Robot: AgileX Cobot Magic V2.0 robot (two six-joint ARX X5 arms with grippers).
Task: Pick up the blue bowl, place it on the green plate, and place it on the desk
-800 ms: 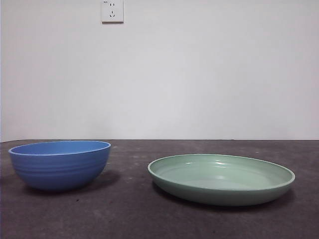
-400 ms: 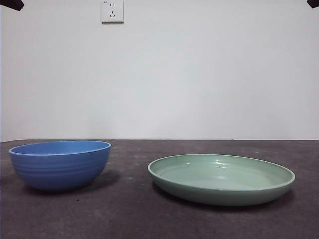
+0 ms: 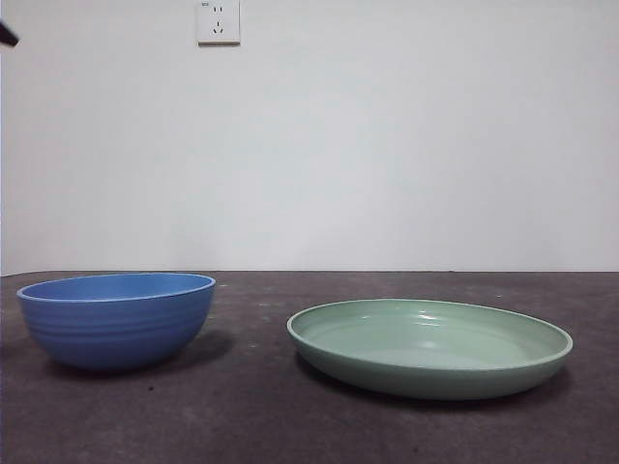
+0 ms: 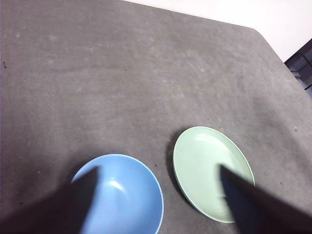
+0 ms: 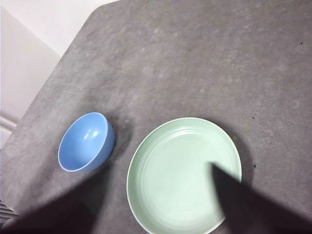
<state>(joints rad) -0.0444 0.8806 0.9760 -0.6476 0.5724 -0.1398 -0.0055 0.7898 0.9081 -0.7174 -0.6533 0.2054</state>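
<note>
- The bowl (image 4: 119, 195) stands on the desk (image 4: 122, 83), beside the plate (image 4: 212, 170) and apart from it; both are empty.
- The left pincer (image 4: 156, 195) hangs high above; the bowl lies below it, under one jaw, so I judge this arm is the nearer one.
- Its jaws are spread wide and hold nothing.
- The right pincer (image 5: 161, 204) hangs over the plate, jaws also apart, empty.

Black arm tip (image 3: 7, 36) now lower at the upper-left edge; the tip at the upper-right corner has left view.
</note>
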